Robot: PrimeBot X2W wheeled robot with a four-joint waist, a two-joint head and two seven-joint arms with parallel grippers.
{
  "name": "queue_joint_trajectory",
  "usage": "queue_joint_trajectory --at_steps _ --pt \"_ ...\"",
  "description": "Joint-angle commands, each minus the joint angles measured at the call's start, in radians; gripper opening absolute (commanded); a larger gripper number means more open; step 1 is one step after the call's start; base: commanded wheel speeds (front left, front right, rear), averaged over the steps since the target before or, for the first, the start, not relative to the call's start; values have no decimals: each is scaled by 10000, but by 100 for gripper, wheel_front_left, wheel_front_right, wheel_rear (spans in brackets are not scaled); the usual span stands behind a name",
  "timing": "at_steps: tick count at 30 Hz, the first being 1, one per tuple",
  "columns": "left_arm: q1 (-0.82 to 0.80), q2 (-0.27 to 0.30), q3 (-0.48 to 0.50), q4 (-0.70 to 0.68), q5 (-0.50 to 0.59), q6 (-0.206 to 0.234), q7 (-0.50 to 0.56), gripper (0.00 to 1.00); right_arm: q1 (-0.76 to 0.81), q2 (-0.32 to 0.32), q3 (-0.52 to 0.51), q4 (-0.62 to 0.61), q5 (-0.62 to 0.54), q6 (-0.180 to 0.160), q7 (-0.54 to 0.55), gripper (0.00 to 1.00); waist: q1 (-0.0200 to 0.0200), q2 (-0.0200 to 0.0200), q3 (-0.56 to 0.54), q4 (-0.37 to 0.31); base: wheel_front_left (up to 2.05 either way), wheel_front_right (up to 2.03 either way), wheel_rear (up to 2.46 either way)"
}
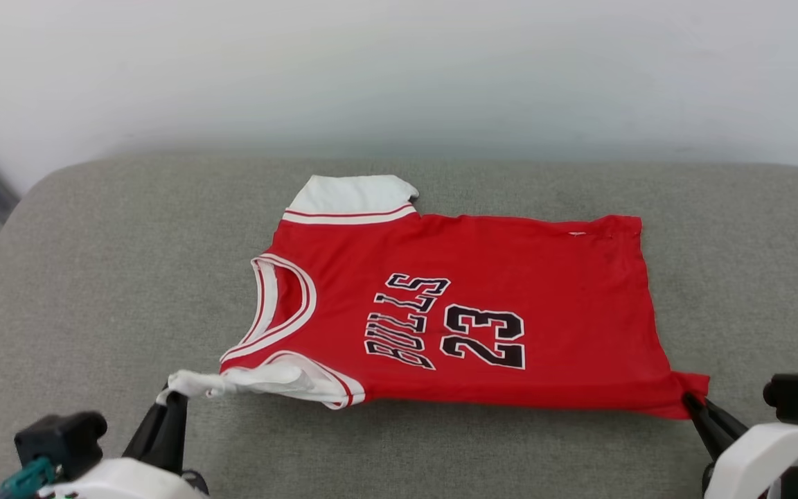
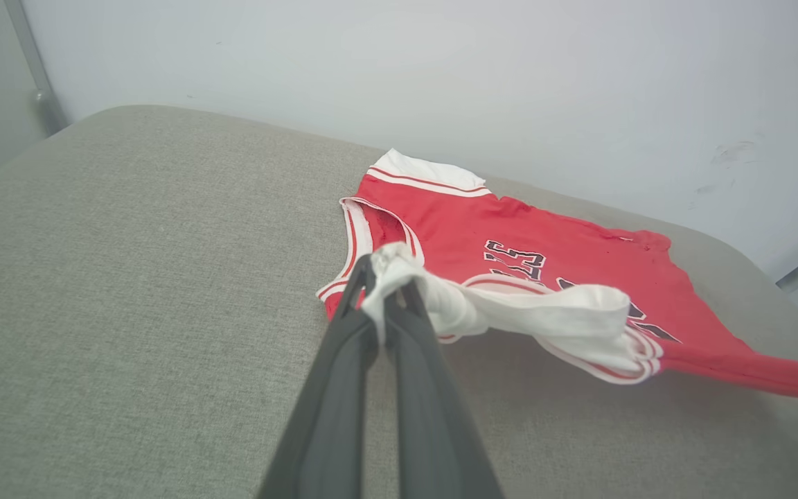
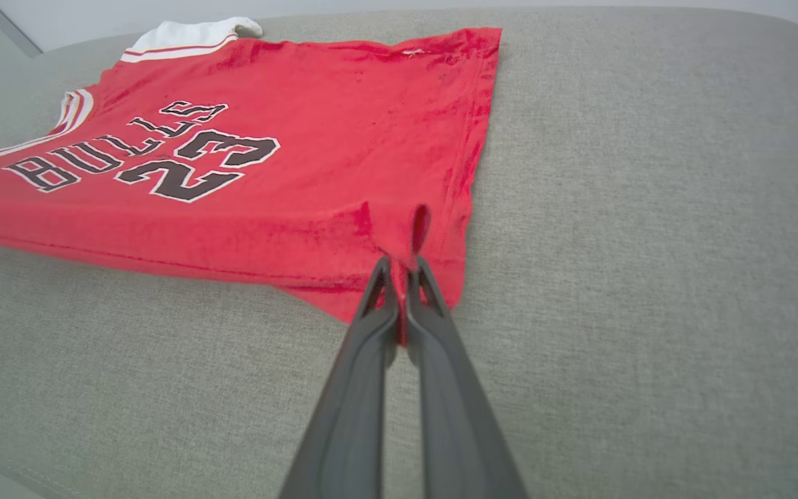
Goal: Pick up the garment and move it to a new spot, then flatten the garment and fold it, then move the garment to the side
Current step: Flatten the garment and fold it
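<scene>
Left gripper (image 1: 176, 396) first: its two dark fingers are pressed together, pinching the bunched end of the near sleeve (image 1: 260, 380). In the left wrist view that white cloth wraps right over the fingertips. From the pinch, the sleeve stretches in a twisted band back to the red body, raised a little with a shadow beneath it.

Over to the right gripper (image 1: 691, 402): its jaws are closed tight as well, clamped on the near hem corner of the garment (image 1: 510, 277). The right wrist view shows a small fold of red fabric standing up just past the tips. So both near corners are gripped, one at each end, and the near edge runs taut and almost straight between them.

Moving outward, the garment lies spread across the middle of a grey upholstered surface (image 1: 94, 291), printed face up. Its collar is toward the robot's left and its hem toward the right. Black, white-outlined "BULLS" and "23" read sideways in the head view. White neck trim with red stripes curves open at the left end.

The far sleeve (image 1: 350, 195), white with a red-striped band, lies flat at the far left corner, pointing toward the pale wall (image 1: 399, 69) behind. The far hem corner rests flat on the fabric surface, with a few small creases near it.
</scene>
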Motion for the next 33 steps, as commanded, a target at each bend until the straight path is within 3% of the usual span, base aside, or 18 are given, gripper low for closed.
queue_joint_trajectory --at_steps 1,9,20,21,22,23,24,25,26,33 --pt "-273 57 -11 -3 62 -41 47 0 -18 87 -37 -116 -92 -7 149 0 3 0 84 -1 0 0 0" --pt "-2234 -379 -383 1677 -285 -1216 409 0 -1457 210 175 721 -447 -7 819 0 3 0 924 -123 0 0 0" --pt "-5241 -1279 -784 5324 -494 -2891 438 0 -4125 -128 977 3539 -343 -7 221 0 3 0 2270 -180 0 0 0" --pt "-5451 -1360 -792 5679 -553 -3028 428 0 -4332 -132 1078 3800 -314 -7 66 12 3 0 2347 -183 0 0 0" --pt "-5632 -1463 -820 6050 -606 -3165 455 0 -4493 -153 1190 4111 -324 -7 -80 43 3 0 2412 -182 0 0 0" --pt "-5794 -1566 -829 6420 -651 -3270 458 24 -4623 -175 1328 4390 -322 -7 -213 81 3 0 2463 -186 0 0 0" --pt "-5908 -1653 -896 6769 -718 -3373 531 46 -4755 -139 1428 4670 -257 -7 -342 100 3 0 2501 -197 0 0 0" --pt "-6027 -1743 -934 7144 -762 -3485 570 88 -4873 -124 1555 4947 -217 -7 -461 100 3 0 2528 -206 0 0 0" --pt "-6137 -1828 -973 7429 -796 -3601 601 100 -4952 -111 1676 5200 -202 -7 -592 100 3 0 2550 -215 0 0 0" --pt "-6428 -2107 -880 9031 -994 -4141 135 100 -4954 -201 2425 6093 149 -9 -1992 100 3 0 2313 -335 0 0 0"
